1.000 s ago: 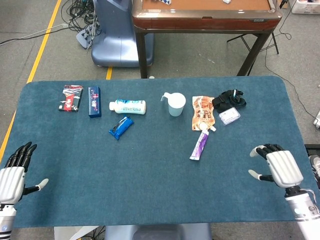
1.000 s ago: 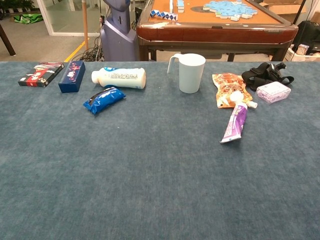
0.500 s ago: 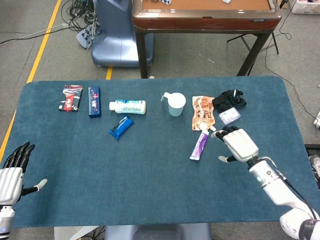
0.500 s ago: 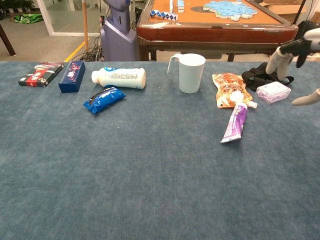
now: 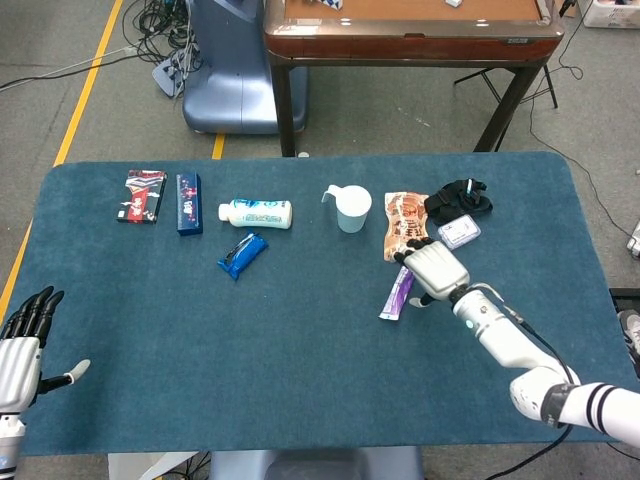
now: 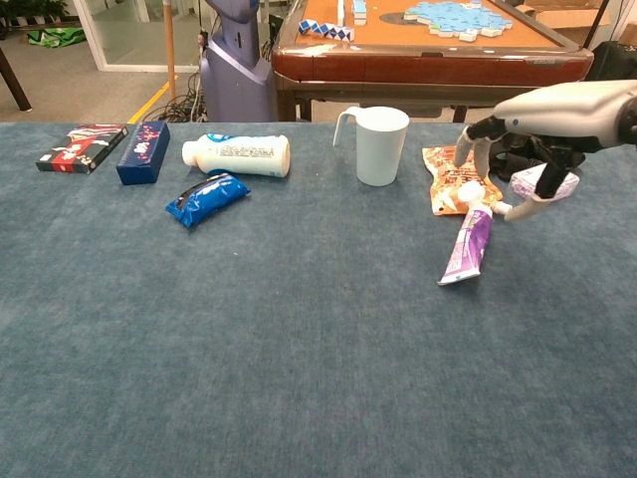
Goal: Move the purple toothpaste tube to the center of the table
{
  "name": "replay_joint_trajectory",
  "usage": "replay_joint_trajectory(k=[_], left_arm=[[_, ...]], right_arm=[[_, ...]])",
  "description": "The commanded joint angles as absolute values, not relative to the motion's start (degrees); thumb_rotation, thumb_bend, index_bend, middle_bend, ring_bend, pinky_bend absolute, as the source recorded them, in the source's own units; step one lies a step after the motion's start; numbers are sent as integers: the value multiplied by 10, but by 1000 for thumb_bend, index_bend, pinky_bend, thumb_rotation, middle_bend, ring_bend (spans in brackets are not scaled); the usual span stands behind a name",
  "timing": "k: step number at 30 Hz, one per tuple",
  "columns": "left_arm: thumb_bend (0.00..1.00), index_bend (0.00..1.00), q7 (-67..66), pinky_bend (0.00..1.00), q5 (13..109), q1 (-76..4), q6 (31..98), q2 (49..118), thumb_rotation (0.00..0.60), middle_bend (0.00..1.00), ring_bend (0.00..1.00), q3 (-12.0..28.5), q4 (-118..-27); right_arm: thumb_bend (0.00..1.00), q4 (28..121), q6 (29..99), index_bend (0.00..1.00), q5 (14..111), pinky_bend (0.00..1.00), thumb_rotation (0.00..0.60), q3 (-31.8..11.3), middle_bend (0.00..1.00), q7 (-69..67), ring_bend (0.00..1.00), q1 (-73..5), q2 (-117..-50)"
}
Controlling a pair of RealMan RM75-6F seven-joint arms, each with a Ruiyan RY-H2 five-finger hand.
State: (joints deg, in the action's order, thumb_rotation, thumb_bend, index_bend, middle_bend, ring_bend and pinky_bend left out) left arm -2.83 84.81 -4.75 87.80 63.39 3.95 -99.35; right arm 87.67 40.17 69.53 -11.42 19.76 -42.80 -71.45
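Purple and soft-sided, the toothpaste tube (image 6: pixel 468 244) lies flat on the blue felt table (image 5: pixel 300 340) right of centre, its white cap end touching the crinkly orange pouch (image 6: pixel 450 174). The right hand (image 6: pixel 532 115), which a second ago waited at the table's right edge, has swung in above that cap end with fingers spread and curved downward, holding nothing, so a grasp looks imminent. The left hand (image 5: pixel 22 345) rests open at the left edge.

The table (image 5: pixel 300 340) under me is teal. The tube (image 6: pixel 468 244) is purple with a white cap, the pouch (image 6: pixel 448 169) orange, the cup (image 6: pixel 381 144) pale blue-white, the bottle (image 6: pixel 237 154) white, the wrapper (image 6: pixel 207 197) blue. My right hand (image 5: pixel 432 270) is light grey with black fingers (image 6: pixel 480 134).
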Motion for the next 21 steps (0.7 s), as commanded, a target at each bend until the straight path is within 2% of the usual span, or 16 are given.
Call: replay_joint_trajectory(k=[1, 6, 15, 21], left_arm=[[123, 0, -28, 102, 848, -48, 878, 634, 600, 27, 32, 40, -993], [123, 0, -27, 102, 849, -46, 880, 635, 600, 27, 32, 40, -992], [123, 0, -24, 102, 847, -44, 881, 634, 600, 27, 32, 41, -990], [122, 0, -27, 102, 848, -47, 877, 636, 600, 27, 32, 42, -988]], right_arm=[[0, 855, 386, 252, 674, 212, 600, -106, 358, 222, 172, -450, -737], [0, 824, 366, 226, 640, 197, 587, -93, 348, 237, 158, -471, -762], [0, 792, 336, 156, 601, 136, 470, -76, 340, 226, 123, -495, -781], [0, 784, 329, 142, 587, 118, 461, -58, 339, 228, 118, -504, -780]])
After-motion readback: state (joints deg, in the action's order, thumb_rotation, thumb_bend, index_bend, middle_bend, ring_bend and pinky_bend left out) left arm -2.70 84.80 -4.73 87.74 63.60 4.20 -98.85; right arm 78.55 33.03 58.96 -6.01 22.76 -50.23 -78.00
